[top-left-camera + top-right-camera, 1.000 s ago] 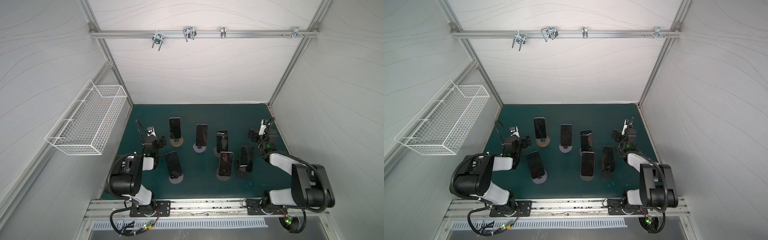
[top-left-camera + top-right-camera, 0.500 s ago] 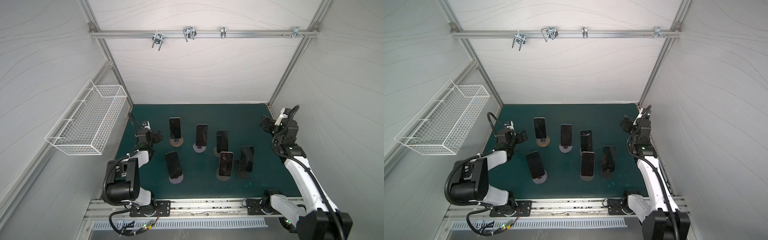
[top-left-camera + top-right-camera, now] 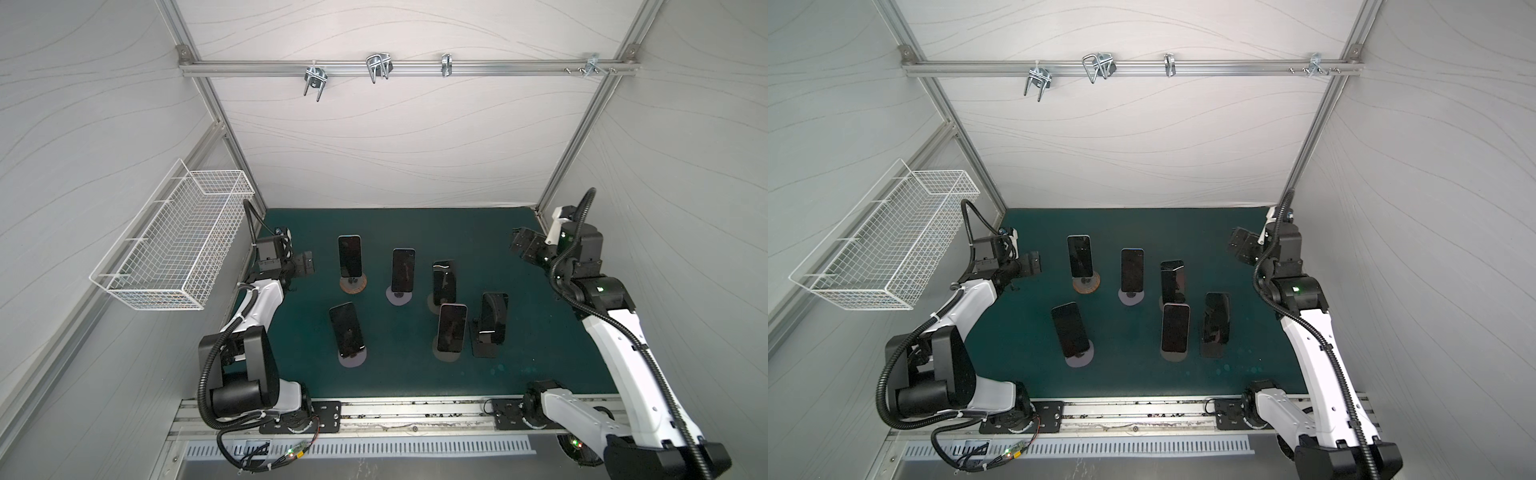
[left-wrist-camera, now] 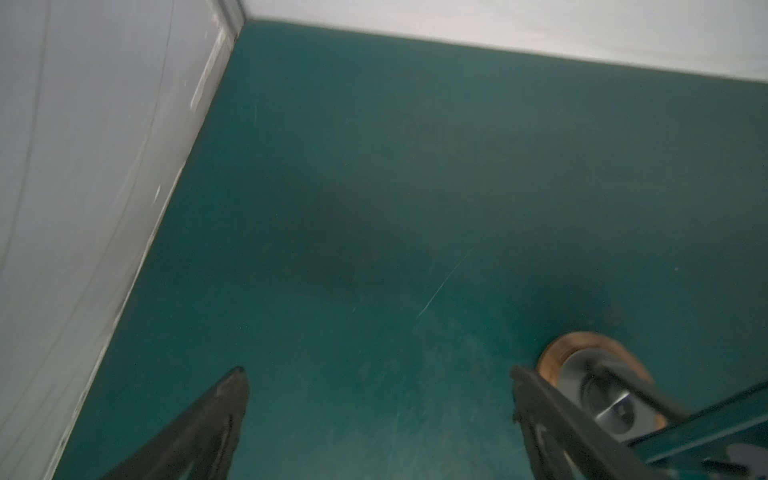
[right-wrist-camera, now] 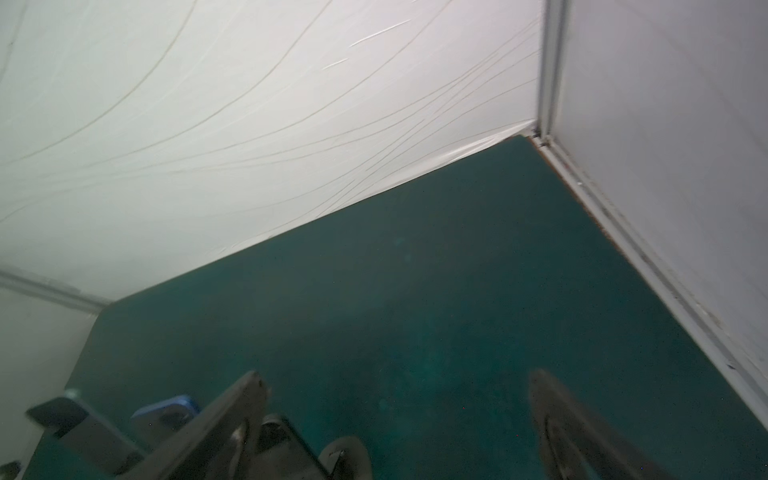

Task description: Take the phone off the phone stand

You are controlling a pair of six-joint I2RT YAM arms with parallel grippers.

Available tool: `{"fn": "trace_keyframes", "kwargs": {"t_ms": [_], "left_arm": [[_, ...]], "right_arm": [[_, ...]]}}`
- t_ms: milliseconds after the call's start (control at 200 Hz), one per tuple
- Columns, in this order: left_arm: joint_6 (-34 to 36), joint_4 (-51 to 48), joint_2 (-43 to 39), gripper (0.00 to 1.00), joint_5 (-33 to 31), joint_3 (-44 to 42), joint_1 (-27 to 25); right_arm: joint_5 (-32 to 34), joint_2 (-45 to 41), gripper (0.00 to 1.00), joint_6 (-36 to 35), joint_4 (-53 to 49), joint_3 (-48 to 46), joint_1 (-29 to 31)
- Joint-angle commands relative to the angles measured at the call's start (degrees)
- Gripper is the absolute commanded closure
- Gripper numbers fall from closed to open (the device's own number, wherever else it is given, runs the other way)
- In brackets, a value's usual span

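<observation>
Left to right: a wire basket (image 3: 174, 245) hangs on the side wall, clear of the work. The left gripper (image 3: 305, 262) hovers over the green mat (image 3: 415, 224), jaws wide apart with nothing between them. In the left wrist view, a wood-rimmed stand base (image 4: 590, 357) lies just outside one fingertip (image 4: 536, 403). The nearest phone (image 3: 349, 255) stands upright on that base, near the jaws but not between them. The remaining phones (image 3: 403, 270), five in all, each on its own stand, follow toward the right gripper (image 3: 523, 245). That gripper hangs near the far corner, jaws likewise spread and empty, well apart from the last, dark-cased phone (image 3: 492, 318). No phone is off its stand yet. Judged handling: each phone is a stiff, moderately heavy slab faced with slick glass, liable to slip, and to crack if dropped. The long side edges above the cradle appear the soundest place to pinch. A straight upward lift should keep the light stand from being dragged or toppled.
</observation>
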Motion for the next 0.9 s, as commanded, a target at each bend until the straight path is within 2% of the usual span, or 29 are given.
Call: {"fn": "trace_keyframes", "kwargs": {"t_ms": [0,230,500,895], "left_arm": [[1.4,-0.9,-1.5,0.0,1.7,-2.9,1.7],[2.1,1.2,-2.2,0.0,2.4,-5.3,2.8],[1.7,1.9,-2.6,0.0,3.1,-5.8,2.8],[2.7,1.3,-1.8,0.0,5.0,-5.0,2.8]], "right_arm": [[3.2,2.3,0.01,1.6,-7.0,3.6,6.2],[9.0,9.7,0.01,2.3,-13.5,11.5,17.4],[4.9,15.3,0.01,3.9,-16.5,14.8,22.4],[5.4,24.0,0.01,4.1,-19.0,14.4,27.1]]}}
